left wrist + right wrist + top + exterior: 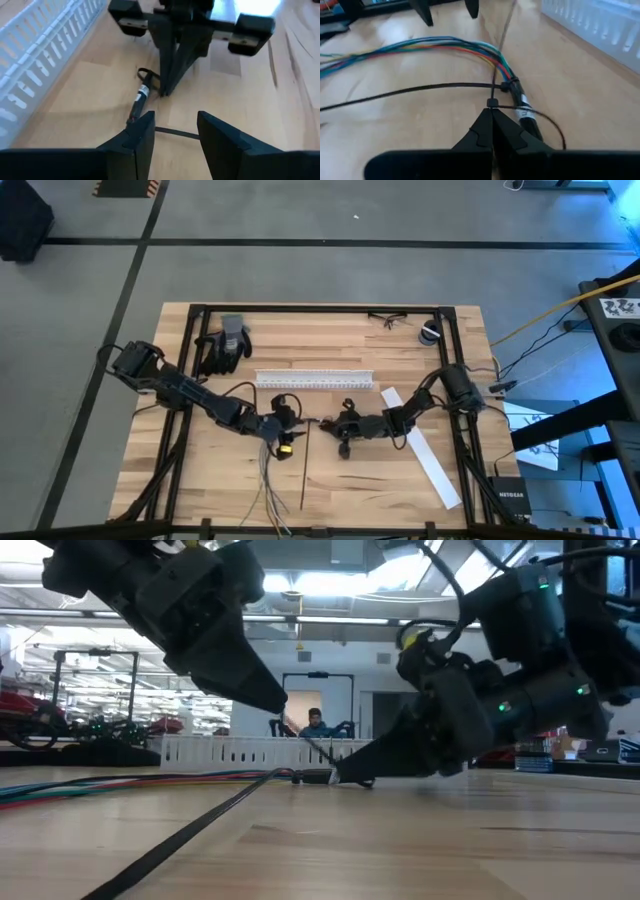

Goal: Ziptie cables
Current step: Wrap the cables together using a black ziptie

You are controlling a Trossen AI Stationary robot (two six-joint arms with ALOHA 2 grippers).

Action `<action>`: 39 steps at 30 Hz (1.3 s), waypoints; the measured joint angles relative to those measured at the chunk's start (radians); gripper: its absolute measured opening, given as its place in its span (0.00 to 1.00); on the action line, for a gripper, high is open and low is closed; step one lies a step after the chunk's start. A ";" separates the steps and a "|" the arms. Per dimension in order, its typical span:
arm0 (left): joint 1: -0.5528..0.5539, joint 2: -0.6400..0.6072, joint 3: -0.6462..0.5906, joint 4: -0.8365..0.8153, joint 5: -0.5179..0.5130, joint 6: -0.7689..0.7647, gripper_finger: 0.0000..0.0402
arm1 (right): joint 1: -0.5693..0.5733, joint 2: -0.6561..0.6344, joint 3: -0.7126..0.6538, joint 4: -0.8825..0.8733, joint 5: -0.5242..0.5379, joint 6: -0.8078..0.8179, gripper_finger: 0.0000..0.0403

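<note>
The cables (pixel 268 480) lie in a loose bundle fanning toward the near edge. Their coloured wires (pixel 445 47) meet in a black sleeve (pixel 520 97) at mid-table. A black ziptie (pixel 305 470) runs from the sleeve toward the near edge, and a thin loop (pixel 555 130) circles the sleeve. My right gripper (pixel 491 112) is shut, its tips down at the ziptie's small head (pixel 492 103). My left gripper (pixel 175 132) stands open just left of the sleeve. It hovers above the table, and the ziptie strip (pixel 172 131) passes under the gap between its fingers. My right gripper's shut fingertips (pixel 166 89) come slanting down from the table's right and meet the ziptie at its small head (pixel 492 103), beside the cables' sleeve. The ziptie and sleeve lie on the table. Whether the tips pinch the head or only rest against it, I cannot tell.
The white slotted channel (pixel 315 378) lies just beyond both grippers. Dark gloves (pixel 225 345) sit at the far left, with glasses (pixel 388 320) and a tape roll (pixel 430 333) at the far right. A white strip (pixel 425 450) lies under the right arm. A person (pixel 315 723) shows in the room behind.
</note>
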 joint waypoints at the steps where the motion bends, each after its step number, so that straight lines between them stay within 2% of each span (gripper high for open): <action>1: -0.005 0.000 0.000 -0.001 0.000 -0.004 0.36 | -0.007 0.009 0.009 -0.009 -0.008 -0.008 0.00; 10: -0.025 0.000 0.000 -0.001 -0.004 -0.030 0.36 | -0.071 0.071 0.094 0.005 -0.156 -0.125 0.00; 16: -0.015 0.000 0.000 -0.012 -0.005 -0.042 0.36 | -0.075 0.071 0.109 -0.022 -0.169 -0.154 0.00; 19: 0.013 0.000 0.014 -0.071 -0.005 0.039 0.35 | -0.075 0.071 0.109 -0.023 -0.165 -0.154 0.00; 25: 0.109 -0.001 0.136 -0.287 0.005 0.200 0.33 | -0.075 0.071 0.109 -0.032 -0.164 -0.153 0.00; 27: 0.154 -0.001 0.158 -0.329 0.060 0.236 0.33 | -0.075 0.071 0.109 -0.032 -0.164 -0.153 0.00; 30: 0.229 0.011 0.162 -0.363 0.256 0.252 0.33 | -0.075 0.071 0.109 -0.033 -0.164 -0.152 0.00; 32: 0.255 0.041 0.156 -0.396 0.331 0.253 0.34 | -0.075 0.071 0.109 -0.034 -0.164 -0.152 0.00; 39: 0.251 0.157 0.146 -0.340 0.354 0.315 0.32 | -0.075 0.070 0.109 -0.036 -0.163 -0.163 0.00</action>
